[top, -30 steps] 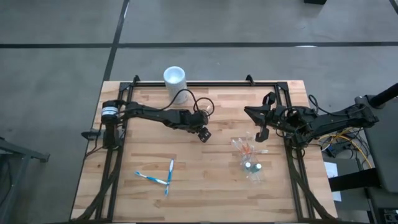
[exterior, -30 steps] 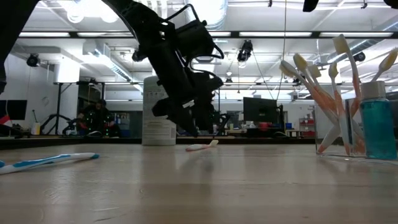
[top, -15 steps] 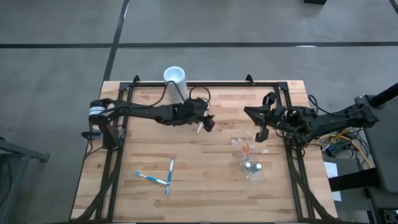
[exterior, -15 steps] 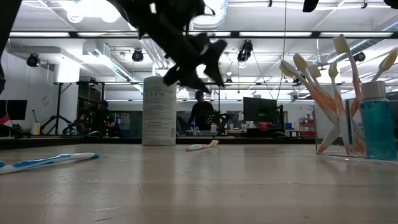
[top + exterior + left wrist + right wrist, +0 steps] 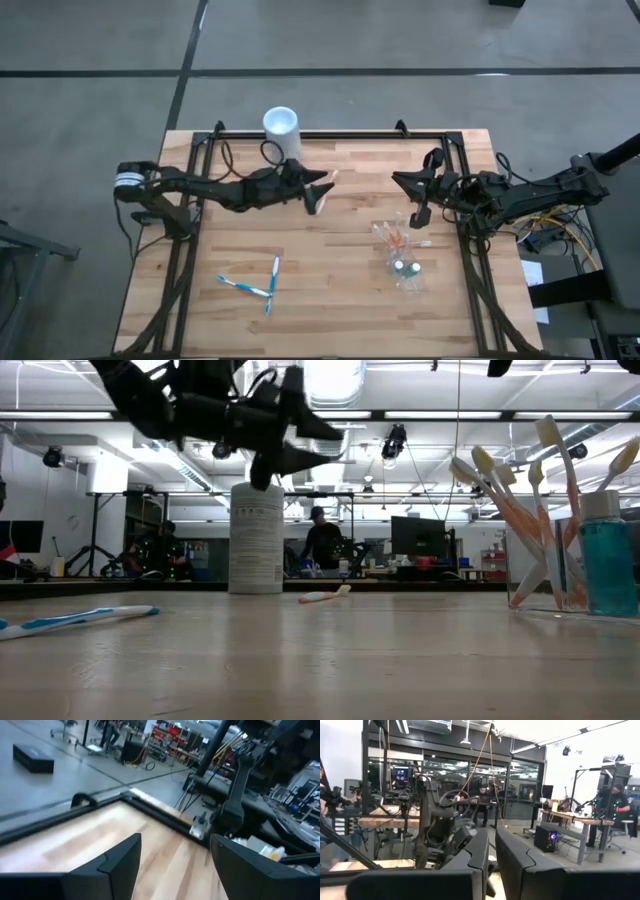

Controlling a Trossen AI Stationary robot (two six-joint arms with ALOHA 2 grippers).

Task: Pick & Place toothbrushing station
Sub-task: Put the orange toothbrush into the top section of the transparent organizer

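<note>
The clear cup (image 5: 401,252) stands right of the table's middle, with orange-and-white toothbrushes (image 5: 520,530) leaning in it and white-capped bottles of blue liquid beside them. One orange-and-white toothbrush (image 5: 319,199) lies flat on the table's middle (image 5: 326,596). Two blue-and-white toothbrushes (image 5: 256,285) lie near the front left (image 5: 80,619). My left gripper (image 5: 322,183) hangs open, well above the lone toothbrush, pointing level (image 5: 325,445), with nothing between its fingers (image 5: 175,865). My right gripper (image 5: 414,198) is shut, raised at the right, beyond the cup's far side (image 5: 492,855).
A tall white cup (image 5: 281,124) (image 5: 256,540) stands at the far edge, behind my left arm. A black frame (image 5: 330,135) runs along the table's far and side edges. The table's right edge lies to the right of the clear cup.
My left gripper has risen from just above the lone toothbrush and drawn slightly toward the far edge. It has tipped from pointing down to pointing level. Its fingers stay apart. The toothbrush has stayed flat on the table.
</note>
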